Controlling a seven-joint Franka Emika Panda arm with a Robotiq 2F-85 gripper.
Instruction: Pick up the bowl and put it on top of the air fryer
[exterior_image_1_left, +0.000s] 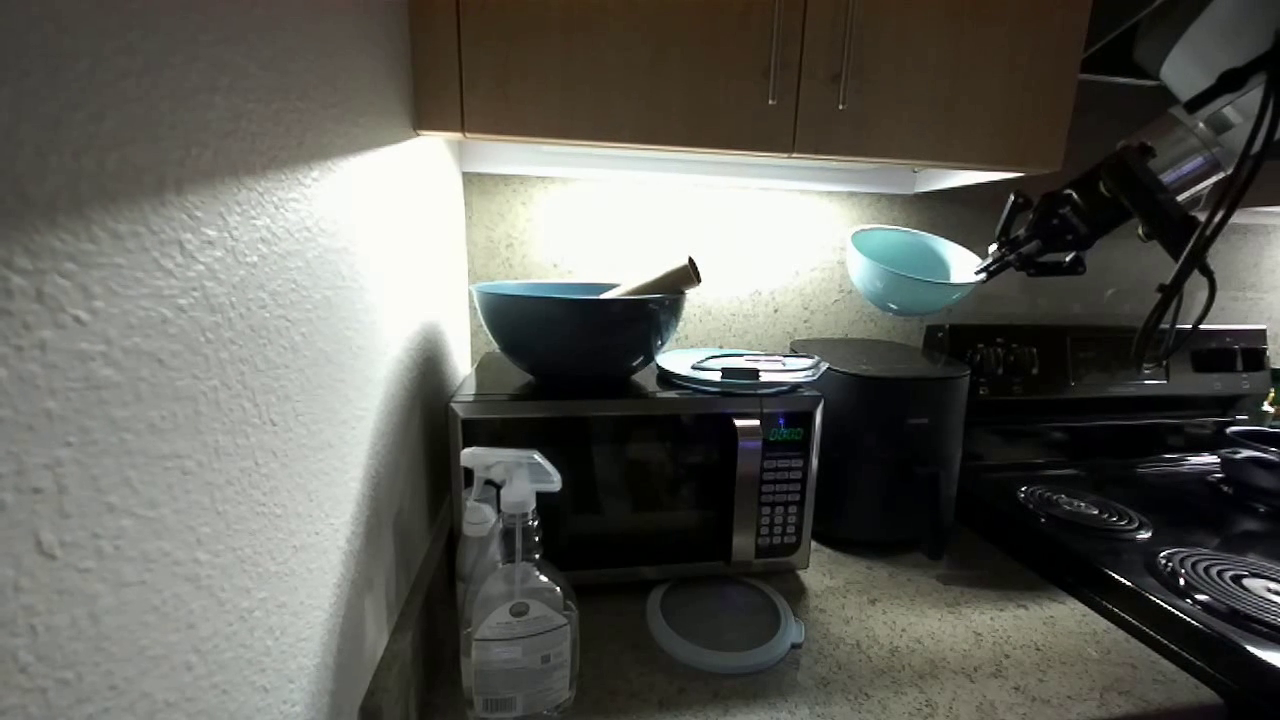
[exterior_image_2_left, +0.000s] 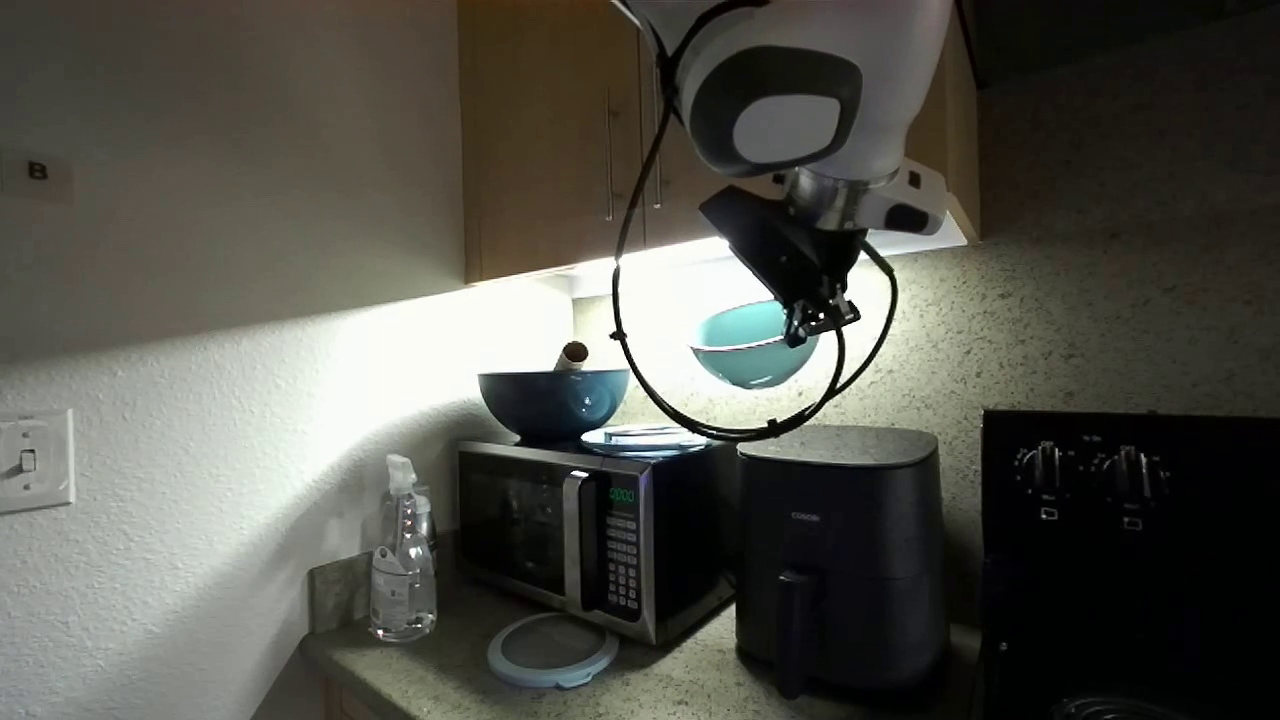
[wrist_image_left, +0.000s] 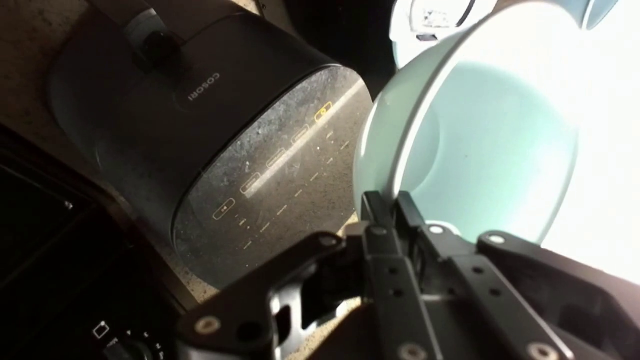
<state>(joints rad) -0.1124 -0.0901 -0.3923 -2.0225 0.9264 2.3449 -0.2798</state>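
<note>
The light blue bowl (exterior_image_1_left: 905, 275) hangs in the air, tilted, above the air fryer; it also shows in an exterior view (exterior_image_2_left: 748, 352) and in the wrist view (wrist_image_left: 492, 150). My gripper (exterior_image_1_left: 988, 268) is shut on the bowl's rim, one finger inside and one outside, as the wrist view (wrist_image_left: 391, 205) shows. The black air fryer (exterior_image_1_left: 885, 450) stands right of the microwave; it is also in an exterior view (exterior_image_2_left: 840, 540). In the wrist view, its flat top (wrist_image_left: 280, 175) lies left of the bowl. A gap shows between bowl and air fryer top in both exterior views.
Wooden cabinets (exterior_image_1_left: 630, 70) hang above the counter. The microwave (exterior_image_1_left: 640, 490) carries a dark blue bowl (exterior_image_1_left: 580, 330) with a brown tube and a light blue plate (exterior_image_1_left: 690, 372) with items. A stove (exterior_image_1_left: 1085, 510) is at right. A lid (exterior_image_1_left: 722, 625) and spray bottles (exterior_image_1_left: 520, 640) stand in front.
</note>
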